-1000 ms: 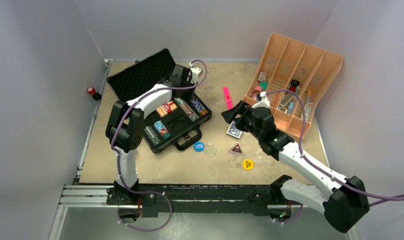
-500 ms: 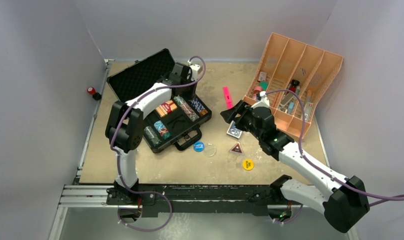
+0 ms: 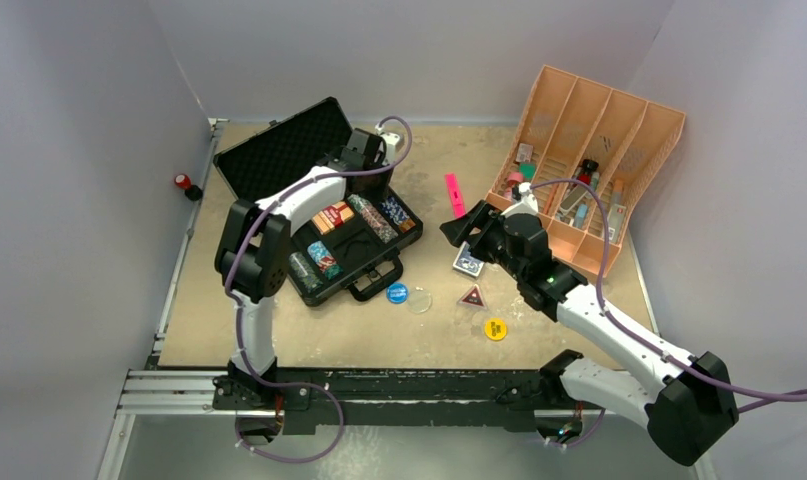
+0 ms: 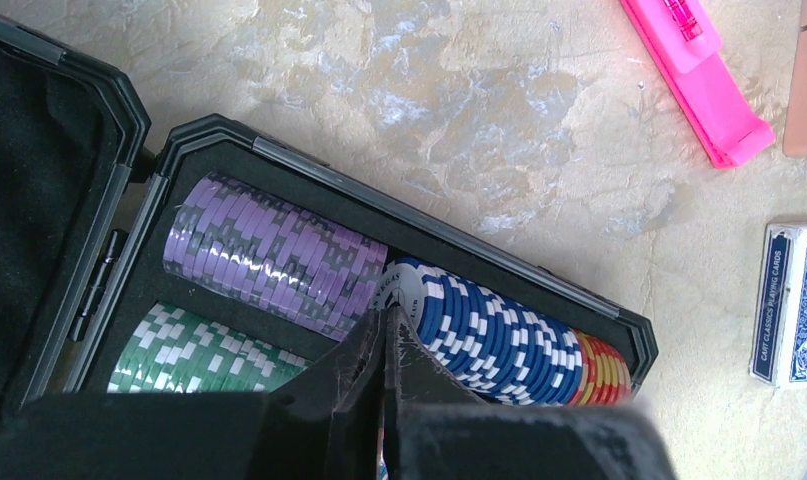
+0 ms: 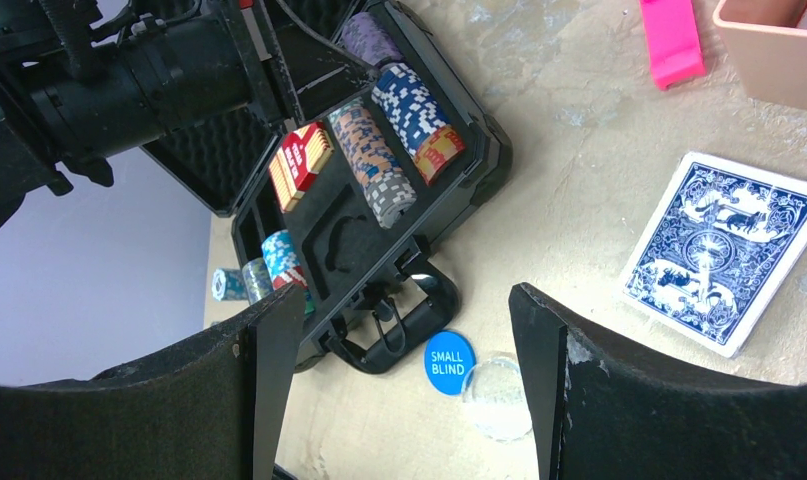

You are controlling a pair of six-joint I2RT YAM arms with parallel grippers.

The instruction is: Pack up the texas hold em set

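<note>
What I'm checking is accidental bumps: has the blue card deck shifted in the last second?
No. The blue card deck lies in the same spot, just beyond the red triangle.

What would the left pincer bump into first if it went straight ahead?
Probably the blue chip stack in the black case; the shut left pincer points at its end, though how close is unclear.

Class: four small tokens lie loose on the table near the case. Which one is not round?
The red-edged triangular token, lying between the clear disc and the yellow disc. Those two and the blue disc are round.
</note>
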